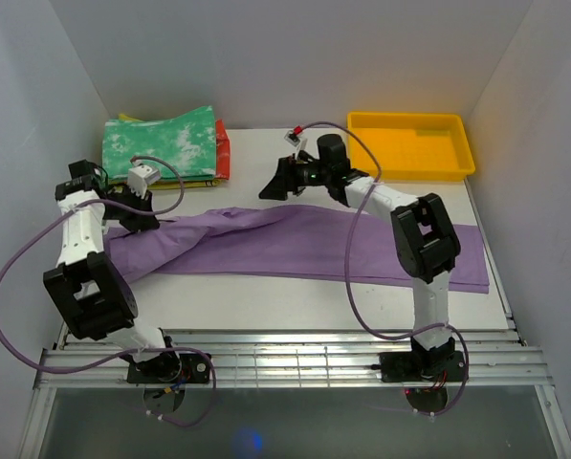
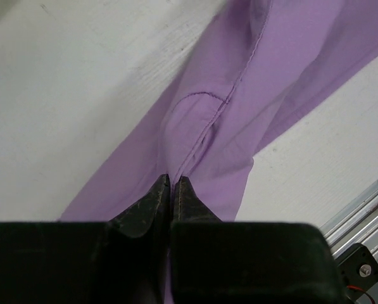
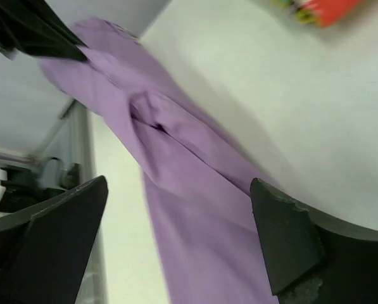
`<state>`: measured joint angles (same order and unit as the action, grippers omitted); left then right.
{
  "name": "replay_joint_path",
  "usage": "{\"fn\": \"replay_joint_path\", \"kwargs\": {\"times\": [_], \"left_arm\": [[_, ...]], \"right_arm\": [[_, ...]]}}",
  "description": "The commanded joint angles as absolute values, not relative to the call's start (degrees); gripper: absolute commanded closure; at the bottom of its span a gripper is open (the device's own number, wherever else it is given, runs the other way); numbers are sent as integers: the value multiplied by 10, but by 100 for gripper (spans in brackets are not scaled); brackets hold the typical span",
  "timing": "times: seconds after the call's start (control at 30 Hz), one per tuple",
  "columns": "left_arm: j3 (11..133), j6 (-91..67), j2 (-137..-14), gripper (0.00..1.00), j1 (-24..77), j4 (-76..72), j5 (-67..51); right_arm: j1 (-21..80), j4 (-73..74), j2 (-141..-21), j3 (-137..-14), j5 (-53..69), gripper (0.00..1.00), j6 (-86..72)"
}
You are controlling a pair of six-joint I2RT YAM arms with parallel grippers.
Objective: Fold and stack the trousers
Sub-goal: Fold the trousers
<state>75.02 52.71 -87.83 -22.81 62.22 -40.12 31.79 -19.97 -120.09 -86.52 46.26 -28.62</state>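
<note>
Lilac cloth ran left to right across the worktop (image 1: 266, 301) in the overhead view. The trousers (image 1: 295, 244) lay stretched out, their long axis crossing in front of both arms, one end by the left arm and the other at the far right edge. My left gripper (image 1: 137, 212) sat right on the left end. The right gripper (image 1: 274, 182) hung just behind the middle of the cloth, toward the back wall, so from it the trousers lay below and toward the arms' bases. At back right the yellow tray (image 1: 462, 161) held nothing, as far as I could make out from that angle. At back left the green-and-white garment (image 1: 161, 143) lay on top of red and yellow folded garments (image 1: 224, 153).

From the left wrist, the fingers (image 2: 152, 204) were pressed together with a ridge of lilac fabric pinched at their tips.

From the right wrist, the fingers (image 3: 283, 240) stood wide apart and held nothing, with the trousers passing beneath the gap. I judged the right arm the nearer one to the middle for the coming fold.
</note>
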Motion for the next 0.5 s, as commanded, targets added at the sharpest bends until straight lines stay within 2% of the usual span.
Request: {"fn": "replay_joint_path", "kwargs": {"times": [0.0, 0.07, 0.1, 0.13, 0.17, 0.2, 0.33, 0.37, 0.4, 0.43, 0.47], "left_arm": [[816, 499, -918, 100, -232, 623, -422], [868, 497, -948, 100, -232, 623, -416], [887, 497, -983, 100, -232, 619, -413], [926, 492, -1002, 100, -232, 614, -406], [946, 483, -1022, 100, -232, 603, -400], [966, 473, -1044, 99, -232, 575, -392], [1089, 405, -1167, 74, -231, 509, -324], [1151, 377, -1216, 65, -231, 502, -304], [1185, 367, -1236, 61, -231, 498, -271], [1216, 360, -1253, 52, -231, 497, -259], [1257, 356, -1267, 33, -231, 497, -251]], "right_arm": [[283, 79, -1094, -868, 467, 13, 5], [281, 162, -1067, -827, 425, 29, 153], [281, 208, -1043, -804, 413, 45, 186], [283, 227, -1035, -784, 396, 51, 213], [282, 244, -1032, -756, 361, 61, 253], [282, 264, -1037, -749, 344, 66, 271], [282, 353, -1087, -742, 248, 72, 312], [280, 352, -1093, -737, 217, 72, 313], [279, 352, -1101, -730, 208, 73, 317], [279, 352, -1105, -726, 194, 73, 324], [277, 349, -1107, -724, 176, 73, 324]]}}
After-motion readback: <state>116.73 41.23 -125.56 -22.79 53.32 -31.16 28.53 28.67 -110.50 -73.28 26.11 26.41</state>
